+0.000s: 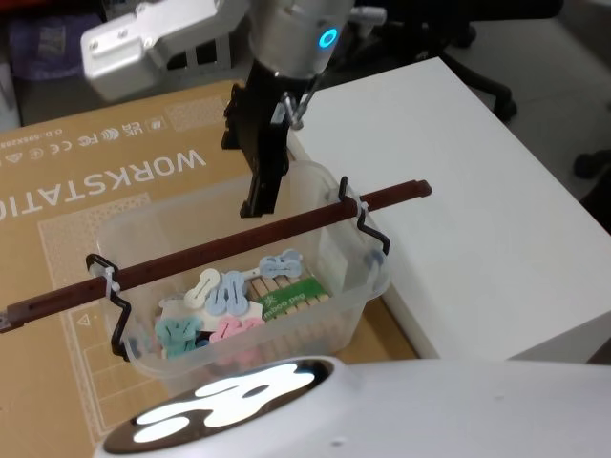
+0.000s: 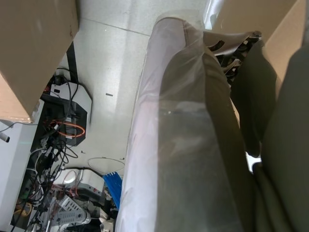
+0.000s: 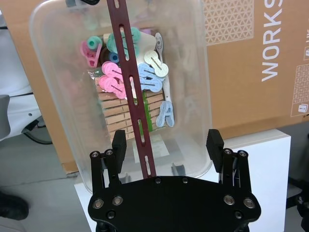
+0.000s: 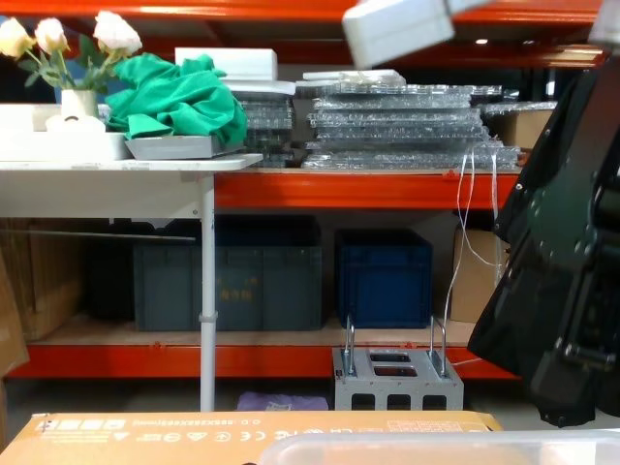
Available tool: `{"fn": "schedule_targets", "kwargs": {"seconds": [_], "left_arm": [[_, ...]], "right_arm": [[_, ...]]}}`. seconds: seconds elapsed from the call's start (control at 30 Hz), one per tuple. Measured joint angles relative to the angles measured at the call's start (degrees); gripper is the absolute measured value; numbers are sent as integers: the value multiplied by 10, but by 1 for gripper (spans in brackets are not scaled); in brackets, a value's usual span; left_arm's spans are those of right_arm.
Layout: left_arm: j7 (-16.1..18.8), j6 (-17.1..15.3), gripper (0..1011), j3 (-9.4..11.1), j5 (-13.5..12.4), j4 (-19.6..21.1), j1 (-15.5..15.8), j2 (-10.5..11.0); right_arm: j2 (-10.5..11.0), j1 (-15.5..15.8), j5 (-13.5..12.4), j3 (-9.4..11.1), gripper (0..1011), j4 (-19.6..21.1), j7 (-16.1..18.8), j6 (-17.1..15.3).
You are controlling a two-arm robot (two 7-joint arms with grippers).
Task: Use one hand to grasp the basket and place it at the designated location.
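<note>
While my right hand [image 1: 260,191] hangs over the basket [image 1: 329,329] at its twelve o'clock rim, fingers [image 3: 119,145] spread wide astride the handle [image 1: 210,253], gripping nothing, basket on cardboard box [image 1: 57,191], white table [image 1: 458,172] at three o'clock

- I see the basket [image 1: 368,286] resting on the cardboard box [image 1: 57,191], its right end just beside the white table [image 1: 458,191].
- The handle bar [image 1: 191,258] spans the basket from left to right, overhanging both ends.
- Clips [image 1: 229,296] lie inside, under the bar.
- My right gripper [image 1: 258,202] hangs above the bar near the far rim, with one finger on either side of it.
</note>
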State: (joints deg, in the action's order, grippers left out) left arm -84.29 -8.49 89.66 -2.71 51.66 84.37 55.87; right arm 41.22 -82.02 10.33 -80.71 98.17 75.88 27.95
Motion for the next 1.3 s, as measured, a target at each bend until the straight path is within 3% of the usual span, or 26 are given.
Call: {"fn": "schedule_targets", "kwargs": {"seconds": [0.5,1.0,1.3], "left_arm": [[0,0,0,0,0,0,0,0],[0,0,0,0,0,0,0,0],[0,0,0,0,0,0,0,0]], "right_arm": [[51,-5,-49,50,1001,27,1,22],[53,6,-52,66,1001,30,12,26],[44,16,-36,56,1002,38,18,28]]}}
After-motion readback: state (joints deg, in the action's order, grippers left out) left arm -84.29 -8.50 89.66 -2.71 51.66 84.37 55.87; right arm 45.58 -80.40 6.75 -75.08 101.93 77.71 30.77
